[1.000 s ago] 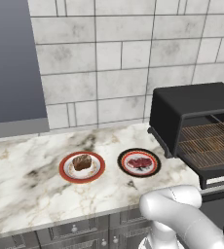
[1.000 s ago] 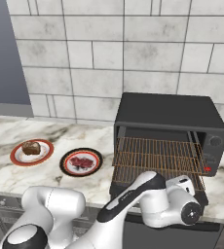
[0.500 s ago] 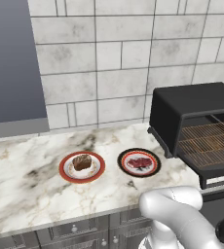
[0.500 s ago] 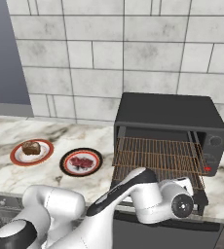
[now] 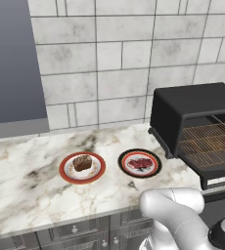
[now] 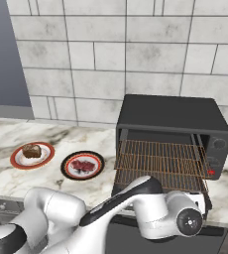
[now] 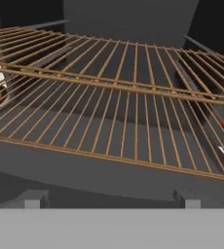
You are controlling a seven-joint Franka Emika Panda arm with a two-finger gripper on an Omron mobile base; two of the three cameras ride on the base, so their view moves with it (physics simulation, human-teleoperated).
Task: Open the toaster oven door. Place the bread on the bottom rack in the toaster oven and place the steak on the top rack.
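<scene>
The matte-black toaster oven (image 6: 170, 115) stands on the counter's right with its door (image 5: 221, 181) folded down. Inside it are the top rack (image 6: 160, 150) and the bottom rack (image 6: 160, 176), both bare. In the hand view my gripper (image 7: 109, 202) is open, its fingertips (image 7: 32, 199) wide apart just before the front edge of the bottom rack (image 7: 109, 126), with the top rack (image 7: 133, 63) above it. The bread (image 5: 82, 162) lies on a red-rimmed plate (image 5: 65, 172). The steak (image 5: 140, 162) lies on a black-rimmed plate (image 5: 154, 171) closer to the oven.
The marble counter (image 5: 21, 185) runs left from the oven, with a tiled wall (image 5: 109, 73) behind it. Grey cabinet fronts (image 5: 85, 232) sit below its front edge. My white arm (image 6: 136, 208) crosses in front of the oven's lower part.
My wrist has shifted slightly in front of the open oven. The bread, the steak and both plates have stayed where they were.
</scene>
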